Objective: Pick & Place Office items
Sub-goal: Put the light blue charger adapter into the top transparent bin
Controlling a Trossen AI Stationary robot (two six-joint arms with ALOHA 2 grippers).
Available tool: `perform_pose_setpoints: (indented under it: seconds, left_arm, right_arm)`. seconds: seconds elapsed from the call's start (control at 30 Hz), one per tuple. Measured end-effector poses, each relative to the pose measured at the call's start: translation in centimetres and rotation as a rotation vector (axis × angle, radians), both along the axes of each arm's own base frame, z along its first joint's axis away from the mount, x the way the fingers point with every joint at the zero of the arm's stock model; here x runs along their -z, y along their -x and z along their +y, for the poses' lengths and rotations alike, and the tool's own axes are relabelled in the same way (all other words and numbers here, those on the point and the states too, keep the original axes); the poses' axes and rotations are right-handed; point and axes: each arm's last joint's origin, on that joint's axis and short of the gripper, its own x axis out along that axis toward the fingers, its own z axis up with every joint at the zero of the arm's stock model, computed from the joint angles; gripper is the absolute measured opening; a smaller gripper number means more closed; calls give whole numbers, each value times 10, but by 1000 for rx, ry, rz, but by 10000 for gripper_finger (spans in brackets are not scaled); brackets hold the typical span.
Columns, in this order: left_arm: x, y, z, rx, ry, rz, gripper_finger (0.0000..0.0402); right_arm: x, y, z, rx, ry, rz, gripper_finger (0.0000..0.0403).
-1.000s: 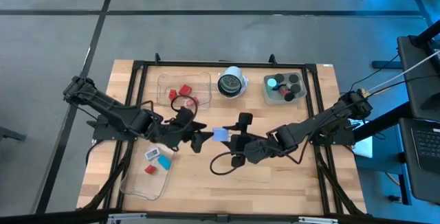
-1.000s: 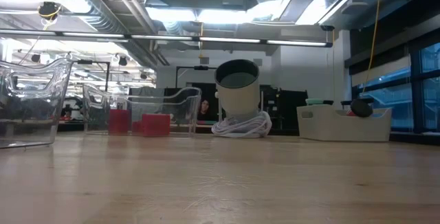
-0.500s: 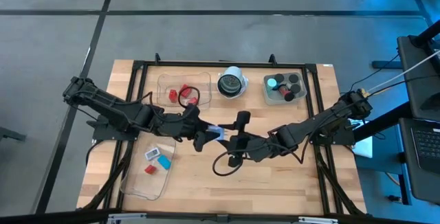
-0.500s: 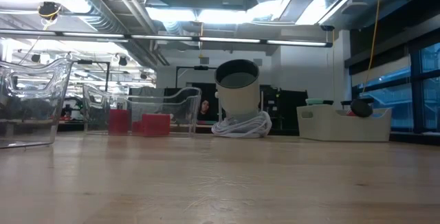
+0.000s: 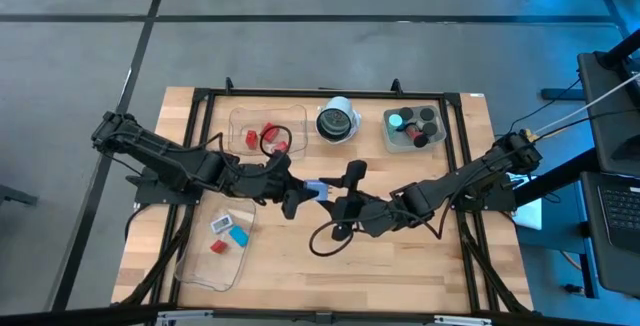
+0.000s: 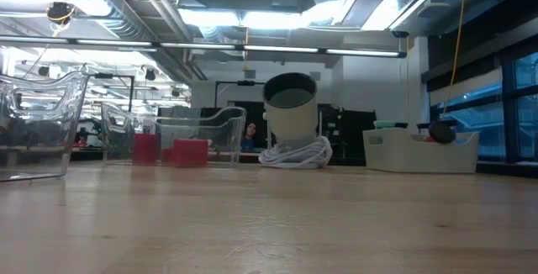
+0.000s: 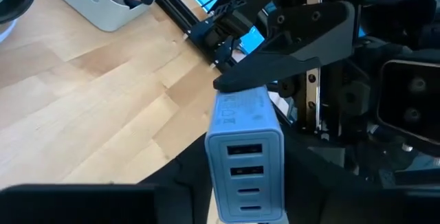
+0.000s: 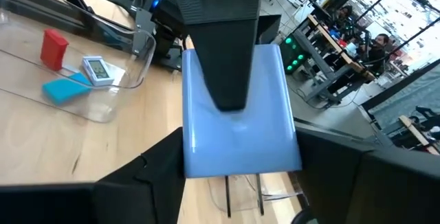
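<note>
A pale-blue rectangular block (image 5: 314,187) with ports on one end face (image 7: 245,170) hangs above the table's middle, clear of the wood. My left gripper (image 5: 299,193) comes at it from the table's left and my right gripper (image 5: 334,202) from the right. Both are shut on it, one at each end. The other office items lie in containers: red blocks (image 5: 268,134) in the far clear tray, a red, a teal and a pale piece (image 5: 228,234) in the near-left clear tray, and black cylinders with a teal cap (image 5: 413,124) in the white bin. My left gripper pinches the block between its two fingers at the end with the ports (image 7: 247,198). One finger (image 8: 221,52) lies along a broad face. The fingers come about level from the table's left, along the block, which is lifted clear. My right gripper pinches the block's other end (image 7: 240,99) between its two fingers, one finger (image 7: 289,42) on a narrow side face. It reaches in about level from the table's right, along the block. Its own fingers hide how far back the block reaches.
A round white-rimmed object (image 5: 338,121) stands at the far middle between the far tray (image 5: 300,116) and the white bin (image 5: 440,136). The near-left tray (image 5: 205,271) reaches the front edge. A black cable loop (image 5: 322,238) hangs below my right arm. Bare wood lies front right.
My left gripper has moved toward the table's right up to the block that my right gripper holds. Its fingers went round the block's near end and then shut on it. My right gripper has turned the block a little. Both arms have risen a little.
</note>
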Motion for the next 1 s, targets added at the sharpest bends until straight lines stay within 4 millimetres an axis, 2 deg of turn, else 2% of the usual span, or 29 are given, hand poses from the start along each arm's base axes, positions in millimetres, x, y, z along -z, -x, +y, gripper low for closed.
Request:
perform_pose_setpoints:
  seconds: [0.2,0.47,0.57,0.67,0.87,1.0]
  left_arm:
    - [0,0,0,8,-2,1,120]
    - [0,0,-1,25,-20,5,122]
    - [0,0,-1,35,-27,9,120]
    - [2,0,2,24,-53,32,122]
    - [15,2,28,-94,-173,187,122]
    - [27,8,63,-237,-278,376,122]
  right_arm:
    - [0,0,1,-26,16,13,240]
    - [0,1,2,-77,-113,1,309]
    - [-5,9,1,-139,-208,39,334]
    - [-9,23,-5,-120,-296,102,350]
    - [-23,59,-20,-33,-522,200,357]
    - [-28,74,-27,36,-660,232,357]
